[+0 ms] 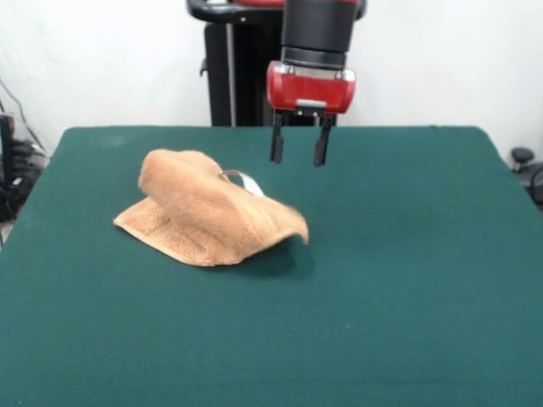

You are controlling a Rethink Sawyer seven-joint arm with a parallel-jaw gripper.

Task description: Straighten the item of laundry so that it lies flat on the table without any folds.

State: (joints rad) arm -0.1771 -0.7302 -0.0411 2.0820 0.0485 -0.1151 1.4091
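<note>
Arm [318, 25] cut off by top edge; table [407, 339] front cropped; towel [208, 216] underside hidden.

One orange-tan terry hand towel [208, 219], bearing one white label [246, 182], sits on one dark green table [407, 280]. One red and black robot arm [316, 42] carries one gripper [299, 157] with two black fingers [277, 146].
</note>
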